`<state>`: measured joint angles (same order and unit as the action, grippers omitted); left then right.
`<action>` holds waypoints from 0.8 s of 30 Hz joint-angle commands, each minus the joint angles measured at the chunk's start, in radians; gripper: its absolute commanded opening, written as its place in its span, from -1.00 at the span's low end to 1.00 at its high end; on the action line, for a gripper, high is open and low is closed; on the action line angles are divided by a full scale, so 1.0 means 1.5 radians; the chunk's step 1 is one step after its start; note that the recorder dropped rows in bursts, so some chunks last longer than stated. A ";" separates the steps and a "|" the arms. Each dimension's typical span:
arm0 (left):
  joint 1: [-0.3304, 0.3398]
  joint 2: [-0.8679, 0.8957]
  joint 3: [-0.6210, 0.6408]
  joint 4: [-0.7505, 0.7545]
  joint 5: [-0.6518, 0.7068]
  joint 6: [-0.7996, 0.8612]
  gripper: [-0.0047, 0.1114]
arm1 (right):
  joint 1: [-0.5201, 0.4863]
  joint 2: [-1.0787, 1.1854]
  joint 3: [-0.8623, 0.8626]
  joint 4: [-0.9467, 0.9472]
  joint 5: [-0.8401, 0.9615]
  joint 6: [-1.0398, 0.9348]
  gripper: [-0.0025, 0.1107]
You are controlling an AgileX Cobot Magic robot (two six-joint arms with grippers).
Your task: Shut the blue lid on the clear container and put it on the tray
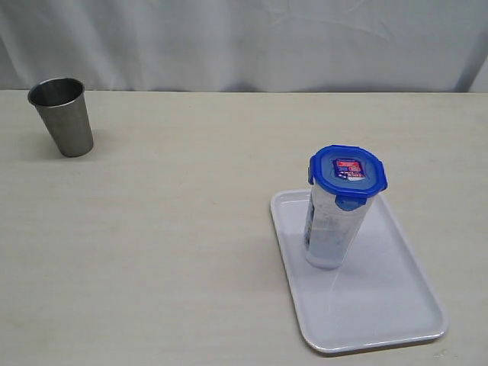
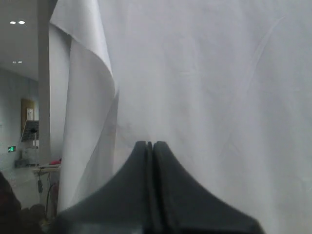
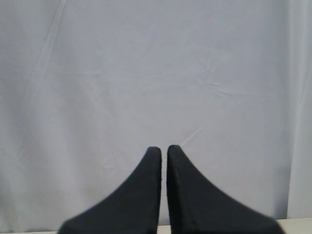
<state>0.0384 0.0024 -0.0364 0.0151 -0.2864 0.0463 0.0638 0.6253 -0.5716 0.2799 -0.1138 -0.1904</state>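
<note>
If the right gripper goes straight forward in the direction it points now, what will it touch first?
Probably the white curtain. In the right wrist view the right gripper faces it directly, and nothing shows between them. How far away it hangs is unclear.

Exterior view steeply down onto table (image 1: 191, 229); wrist views level toward the shared white curtain (image 3: 156, 73).
</note>
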 commanded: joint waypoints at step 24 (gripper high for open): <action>0.008 -0.002 0.024 -0.004 0.411 0.007 -0.92 | -0.002 -0.003 0.001 0.001 -0.010 0.003 -0.88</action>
<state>0.0456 0.0024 -0.0026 0.0000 0.3103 0.0523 0.0638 0.6253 -0.5716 0.2799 -0.1154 -0.1904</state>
